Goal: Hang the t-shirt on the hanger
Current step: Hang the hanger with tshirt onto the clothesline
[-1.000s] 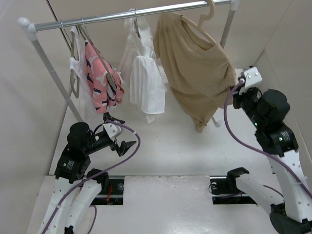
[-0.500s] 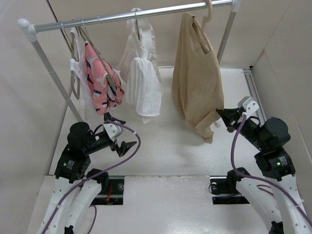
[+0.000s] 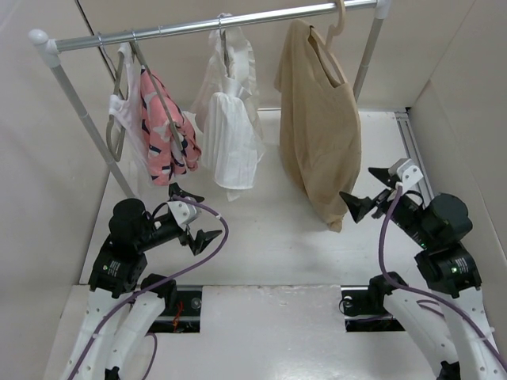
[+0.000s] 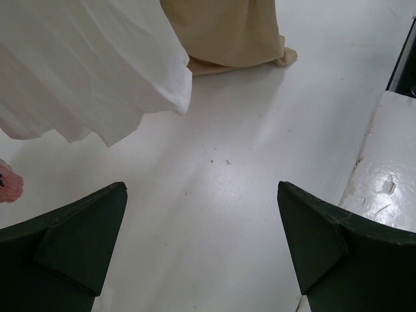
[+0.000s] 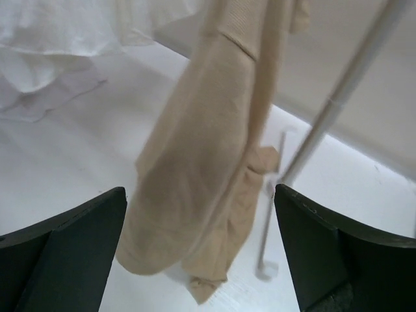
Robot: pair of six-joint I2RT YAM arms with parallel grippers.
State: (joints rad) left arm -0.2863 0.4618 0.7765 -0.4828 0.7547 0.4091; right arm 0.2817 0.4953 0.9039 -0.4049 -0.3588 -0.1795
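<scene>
The t-shirt (image 3: 321,127) is seen draped on the hanger (image 3: 339,20), whose hook is caught over the rail (image 3: 198,26) near its right end, so that the tan cloth is hung in a narrow fold beside the right post (image 3: 366,55). Further left on the same rail, the white ribbed top (image 3: 234,134) and the pink patterned garment (image 3: 166,134) are carried on grey-olive hangers (image 3: 119,119). Both claws are held released with nothing between the jaws: the left gripper (image 3: 196,214) is set low beneath the white top, and the right gripper (image 3: 360,186) is held near the shirt's lower hem, apart from it.
</scene>
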